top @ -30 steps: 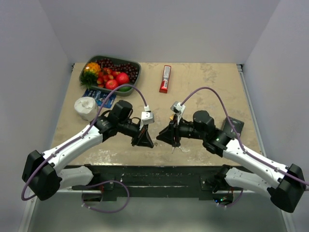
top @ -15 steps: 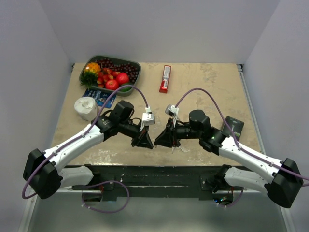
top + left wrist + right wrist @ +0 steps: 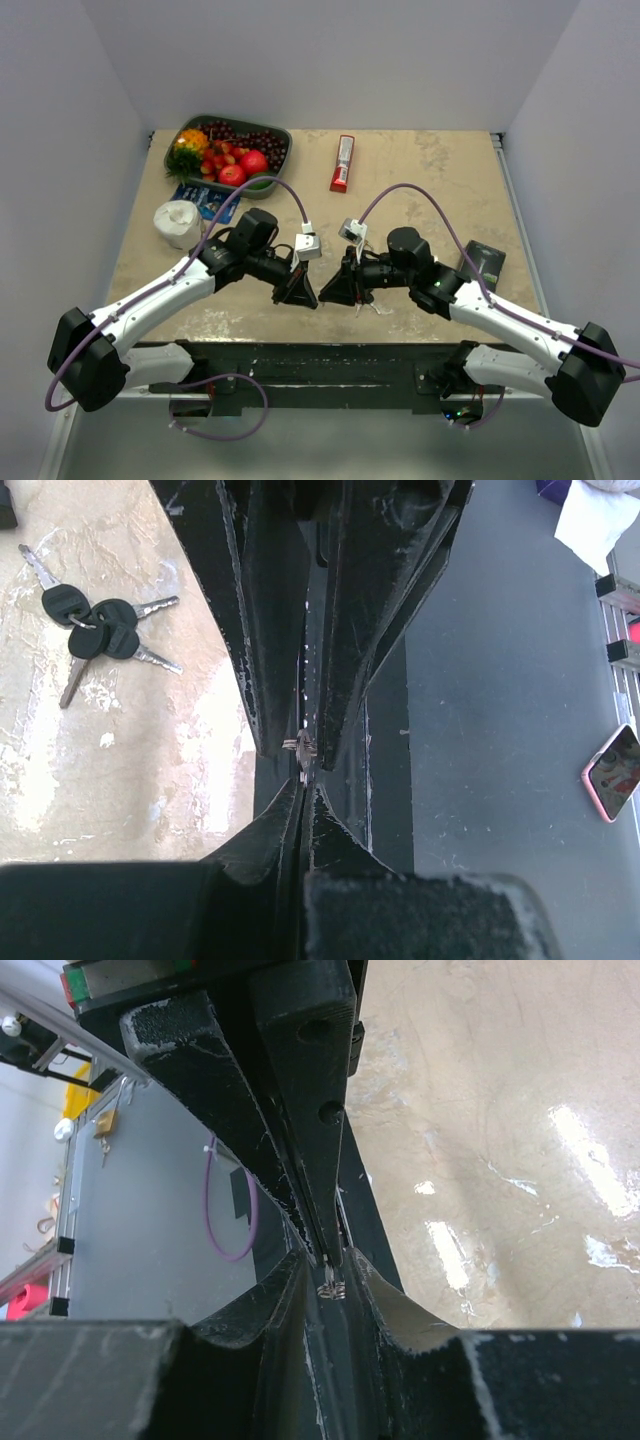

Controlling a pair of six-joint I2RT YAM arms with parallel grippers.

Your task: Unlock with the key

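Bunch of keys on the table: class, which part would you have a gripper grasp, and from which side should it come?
Probably one of the black plastic heads, from straight above. The bunch of keys lies flat on the table, so no side offers a way underneath. The heads look thicker than the thin blades splayed outward, and they cluster at the ring.

White links (image 3: 150,300), black joints (image 3: 250,235), purple cables (image 3: 420,190) looping behind black fingers (image 3: 265,630) scuffed whitish along their edges.
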